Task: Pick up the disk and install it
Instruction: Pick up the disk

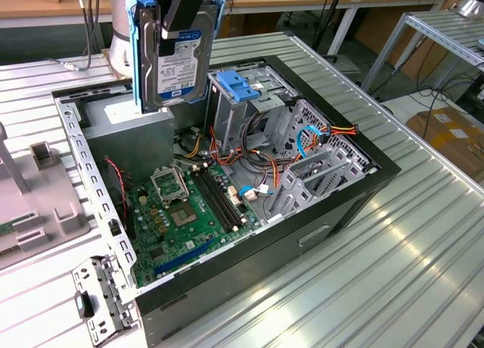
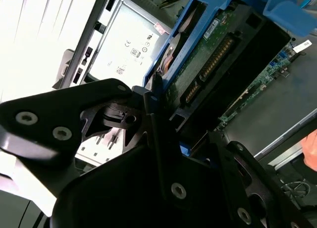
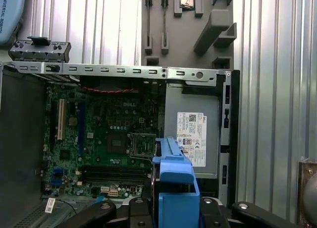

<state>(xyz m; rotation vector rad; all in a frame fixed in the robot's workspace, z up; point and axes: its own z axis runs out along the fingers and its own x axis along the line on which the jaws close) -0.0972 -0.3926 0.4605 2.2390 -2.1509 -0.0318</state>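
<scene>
My gripper (image 1: pixel 178 21) clamps the disk (image 1: pixel 176 64) upright over a corner of the case (image 1: pixel 302 242).
Exterior view shows its label; second wrist view shows its green underside.

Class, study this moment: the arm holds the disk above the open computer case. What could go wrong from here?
1. The gripper holds the disk upright from above; a slip would likely drop it onto the power supply or motherboard.
2. Loose cables beside the drive cage could snag its blue rails.

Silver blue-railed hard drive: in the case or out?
Out. The silver blue-railed hard drive hangs upright in the jaws above the open black computer case.
</scene>
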